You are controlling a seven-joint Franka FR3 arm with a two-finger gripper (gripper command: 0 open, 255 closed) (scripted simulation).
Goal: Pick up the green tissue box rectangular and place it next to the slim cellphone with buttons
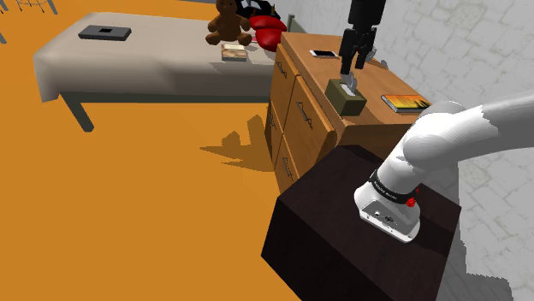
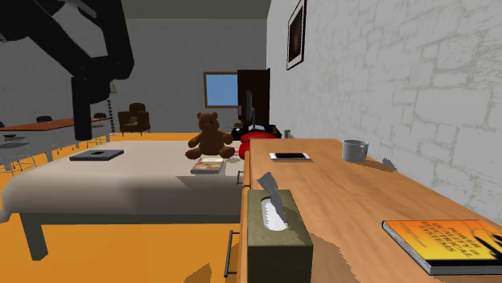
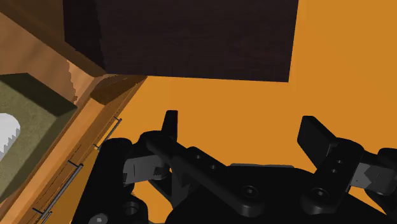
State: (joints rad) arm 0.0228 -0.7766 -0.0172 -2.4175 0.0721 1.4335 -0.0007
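The olive-green tissue box [image 1: 346, 97] [image 2: 277, 238] stands at the front edge of the wooden dresser top, a white tissue sticking up from its slot. The slim cellphone [image 1: 324, 54] [image 2: 290, 156] lies flat further back on the same top. My black gripper [image 1: 353, 75] hangs open over the floor in front of the dresser, touching nothing. In the wrist view the open gripper [image 3: 243, 137] looks down past the dresser's front onto orange floor. There the tissue box [image 3: 25, 121] lies off to one side, outside the fingers [image 3: 170, 124].
A grey mug [image 2: 355, 149] and an orange book [image 1: 405, 103] [image 2: 446, 244] also sit on the dresser [image 1: 299, 107]. A bed [image 1: 128, 64] with a teddy bear [image 1: 227, 21] stands beyond. The dark stand [image 1: 359, 231] is beside the dresser.
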